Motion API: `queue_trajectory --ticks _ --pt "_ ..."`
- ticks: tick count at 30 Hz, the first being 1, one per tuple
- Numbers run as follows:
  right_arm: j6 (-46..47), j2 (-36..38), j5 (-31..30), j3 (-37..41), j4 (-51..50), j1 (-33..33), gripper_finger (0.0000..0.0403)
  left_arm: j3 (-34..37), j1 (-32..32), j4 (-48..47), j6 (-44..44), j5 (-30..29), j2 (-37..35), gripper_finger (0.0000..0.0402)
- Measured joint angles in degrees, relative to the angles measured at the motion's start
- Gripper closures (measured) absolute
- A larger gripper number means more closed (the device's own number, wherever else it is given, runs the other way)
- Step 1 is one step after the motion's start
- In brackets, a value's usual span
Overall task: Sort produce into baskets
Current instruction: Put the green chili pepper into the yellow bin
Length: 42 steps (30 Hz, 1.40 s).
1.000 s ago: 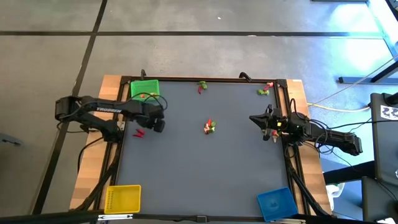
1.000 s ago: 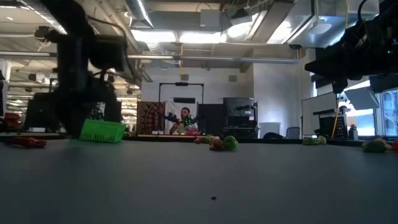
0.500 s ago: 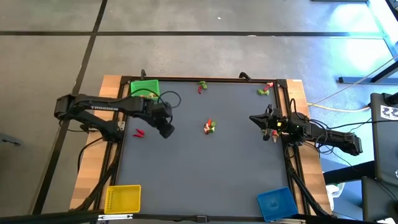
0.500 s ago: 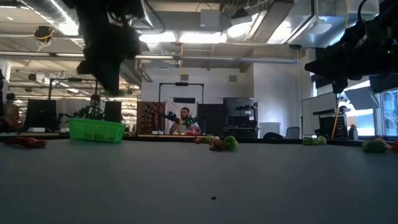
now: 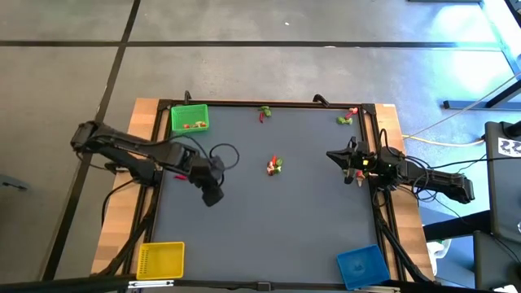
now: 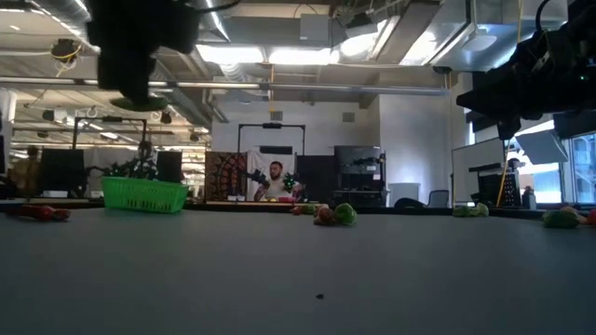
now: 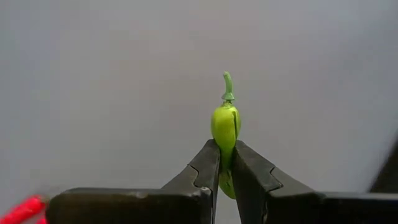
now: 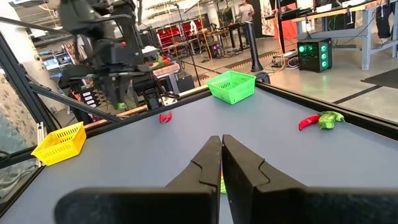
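Observation:
My left gripper (image 5: 213, 195) hangs over the table's left half, shut on a small green pepper (image 7: 225, 124) with a thin stem. The green basket (image 5: 189, 118) stands at the far left corner with a few pieces in it. The yellow basket (image 5: 160, 259) is at the near left corner and the blue basket (image 5: 361, 265) at the near right. Loose produce lies in a cluster at the table's middle (image 5: 275, 167), at the far edge (image 5: 264, 113) and at the far right corner (image 5: 348, 118). Red pieces (image 5: 181, 174) lie at the left. My right gripper (image 8: 221, 142) waits shut at the right edge. My left gripper pinches the green pepper's blunt end (image 7: 226, 163) between its two fingers. The fingers slant down from above. The pepper's upper body and stem (image 7: 227, 84) stick out past the fingertips, in line with them, and the pepper is lifted clear of the table.
A black frame (image 5: 269, 104) runs round the grey table top. The widest bare stretch of table lies between the middle cluster and the two near baskets. In the low view a person (image 6: 276, 177) sits in the room beyond the far edge.
My left gripper has gone from beside the green basket toward the table's near edge and has risen well above the table top. Its wrist has rolled on the way. My right arm has kept still.

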State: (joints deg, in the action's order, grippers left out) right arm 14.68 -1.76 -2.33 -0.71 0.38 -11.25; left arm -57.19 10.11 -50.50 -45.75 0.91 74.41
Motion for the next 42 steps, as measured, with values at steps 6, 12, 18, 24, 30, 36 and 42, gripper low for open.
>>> queue_trajectory --ticks 6,12,18,24,30,36,42 --pt "0.00 0.00 0.22 0.00 -0.01 -0.02 0.0386 0.00 5.94 0.02 -4.36 0.72 0.00 0.0370" --pt "0.00 0.02 0.55 0.00 -0.05 0.01 0.0386 0.00 11.41 0.04 -8.55 0.72 0.00 0.0370" --pt "0.02 0.00 1.49 0.02 -0.13 0.01 0.0386 0.00 15.92 -0.02 -9.94 0.70 0.00 0.0370" --pt "0.02 0.02 1.49 0.02 -0.13 0.01 0.0386 0.14 19.98 0.06 -10.88 0.67 0.00 0.0370" --pt "0.02 0.00 1.51 0.02 -0.13 0.01 0.0386 1.87 24.39 0.08 -16.65 1.83 0.00 0.0370" --pt "0.02 0.01 1.51 0.02 -0.13 0.01 0.0386 2.45 28.55 0.09 -22.36 3.45 0.00 0.0370" --pt "0.02 0.00 1.51 0.02 -0.13 0.01 0.0386 2.45 32.26 0.07 -27.69 3.57 0.00 0.0370"
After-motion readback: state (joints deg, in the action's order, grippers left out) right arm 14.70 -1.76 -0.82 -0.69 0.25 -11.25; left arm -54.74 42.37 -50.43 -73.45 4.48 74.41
